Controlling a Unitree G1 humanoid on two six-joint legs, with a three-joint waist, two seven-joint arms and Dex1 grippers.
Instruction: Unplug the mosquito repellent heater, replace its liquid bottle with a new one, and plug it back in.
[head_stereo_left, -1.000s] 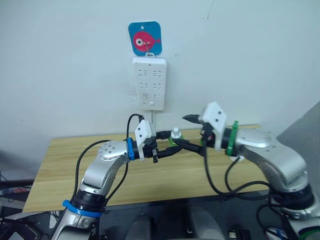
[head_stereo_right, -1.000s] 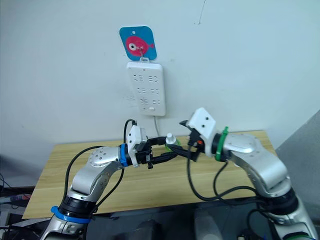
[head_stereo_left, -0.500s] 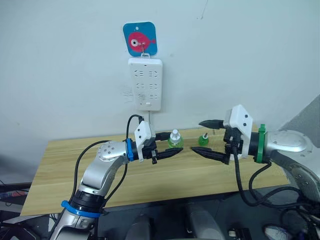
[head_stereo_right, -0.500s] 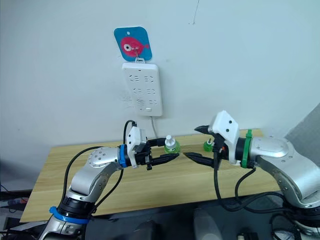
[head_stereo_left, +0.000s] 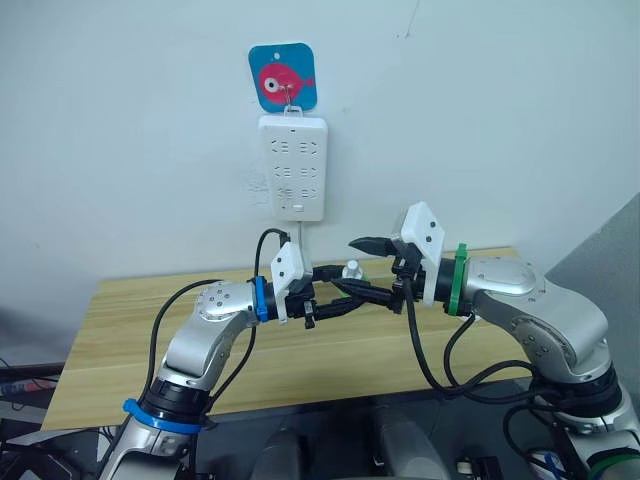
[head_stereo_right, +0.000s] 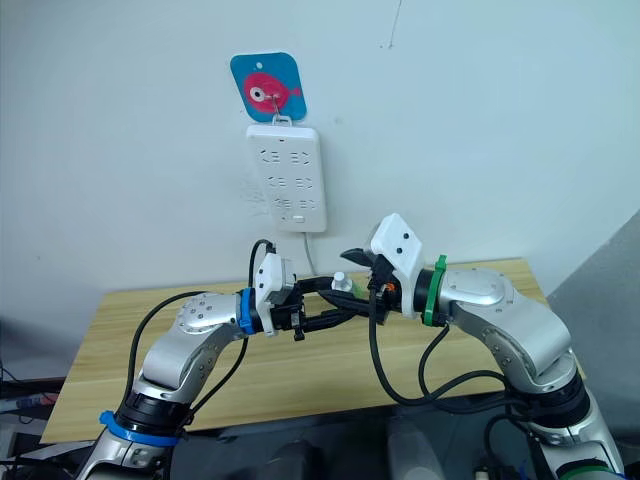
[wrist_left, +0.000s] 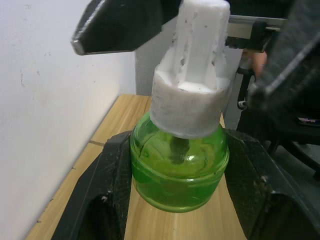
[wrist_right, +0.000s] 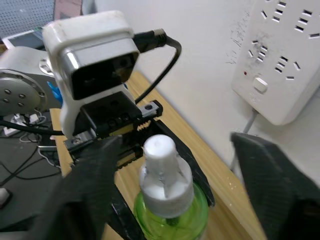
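Gripping new one (wrist_left: 179, 165) in left pincer (head_stereo_left: 335, 290) above table (head_stereo_left: 120, 340); right pincer (head_stereo_left: 362, 268) spread wide round its cap.

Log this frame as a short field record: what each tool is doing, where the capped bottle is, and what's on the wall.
left tool: shut on the capped green bottle, held upright above the wooden table
right tool: open, fingers either side of the bottle's white cap, not closed on it
wall: white power strip hanging below a fish hook plate; all visible sockets empty
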